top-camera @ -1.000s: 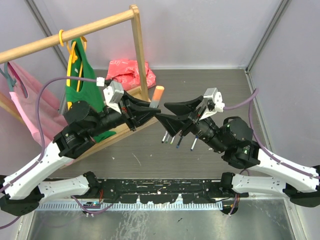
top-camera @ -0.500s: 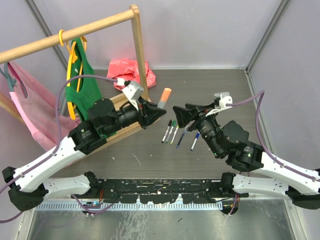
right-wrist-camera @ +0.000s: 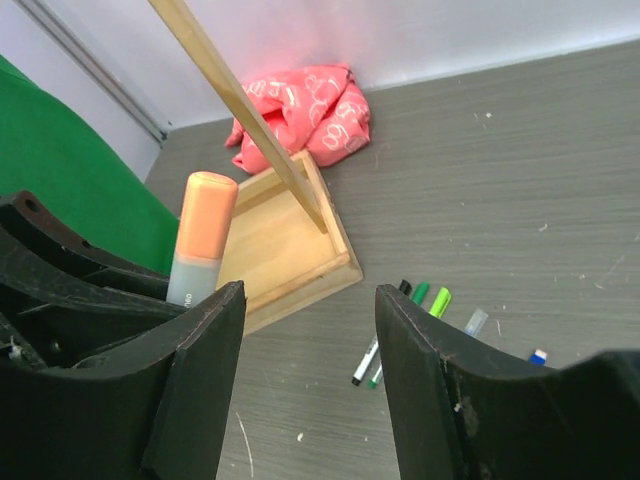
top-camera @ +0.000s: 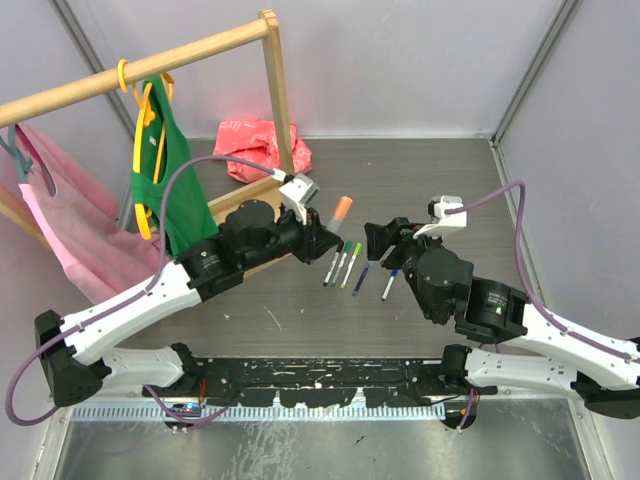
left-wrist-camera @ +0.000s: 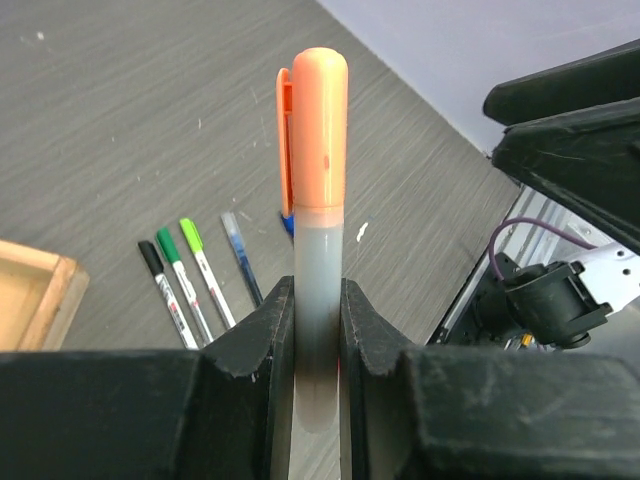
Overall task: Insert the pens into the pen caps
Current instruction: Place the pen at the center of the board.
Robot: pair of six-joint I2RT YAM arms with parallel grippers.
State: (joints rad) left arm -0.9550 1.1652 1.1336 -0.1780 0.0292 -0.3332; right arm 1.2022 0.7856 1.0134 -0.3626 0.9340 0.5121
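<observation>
My left gripper (top-camera: 327,238) is shut on the grey barrel of an orange-capped pen (top-camera: 341,210) and holds it up above the table. In the left wrist view the gripper (left-wrist-camera: 318,322) clamps the barrel, with the orange cap (left-wrist-camera: 320,130) fitted on the far end. My right gripper (top-camera: 377,240) is open and empty, facing the pen from the right, a short gap away. In the right wrist view the gripper (right-wrist-camera: 310,300) frames the table, with the orange pen (right-wrist-camera: 200,240) at the left. Several thin capped pens (top-camera: 345,264) lie side by side on the table below.
A wooden clothes rack's base (top-camera: 240,205) and post (top-camera: 280,100) stand just left of the pens, with green (top-camera: 160,170) and pink (top-camera: 60,230) garments hanging. A red bag (top-camera: 260,140) lies at the back. Another blue pen (top-camera: 388,285) lies under the right arm.
My left gripper has lowered the orange-capped pen over the lying pens. My right gripper has drawn back to the right, away from the left one.
</observation>
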